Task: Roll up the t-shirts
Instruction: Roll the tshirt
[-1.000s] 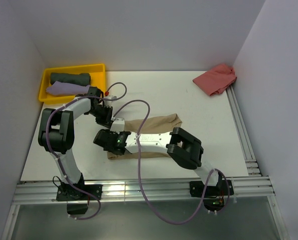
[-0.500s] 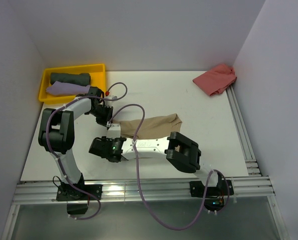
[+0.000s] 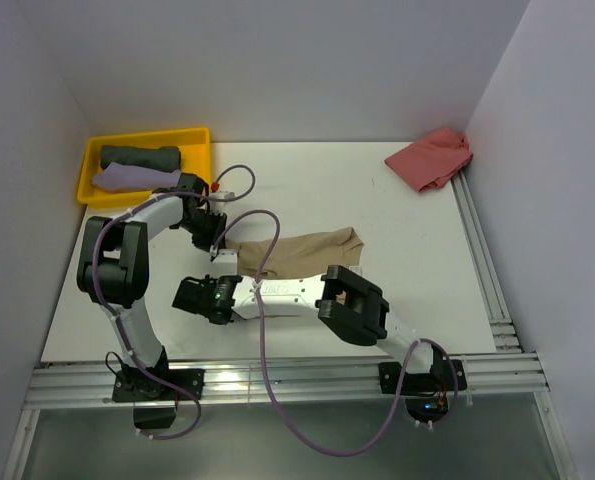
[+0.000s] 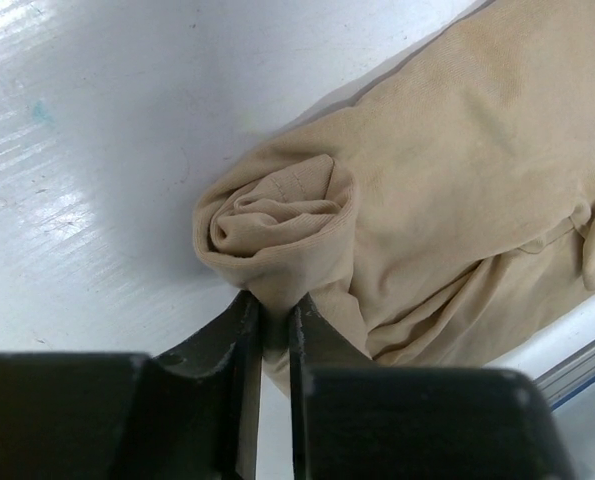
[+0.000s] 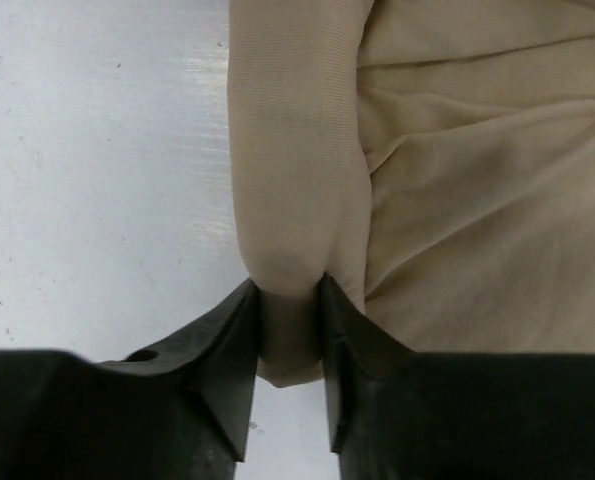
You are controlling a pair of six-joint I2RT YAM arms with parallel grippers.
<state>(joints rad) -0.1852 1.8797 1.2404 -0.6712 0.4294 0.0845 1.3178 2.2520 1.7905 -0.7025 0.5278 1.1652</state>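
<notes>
Left wrist view: part-rolled tan t-shirt [image 4: 277, 215], mid-worktop, toward the near edge.
Clamped by left gripper [image 4: 274, 305] at the roll's far end and by right gripper [image 5: 289, 300] at its near end. Best to turn both ends together at an even rate, keep the roll tight, and advance square toward the right edge.

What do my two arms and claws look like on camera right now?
The left arm and right arm have white link tubes and bulky black joint housings. A mauve cable loops loosely along each. The right arm's white link carries small dark lettering, unreadable here. The left claw and right claw are matte black with tapered fingers.
</notes>
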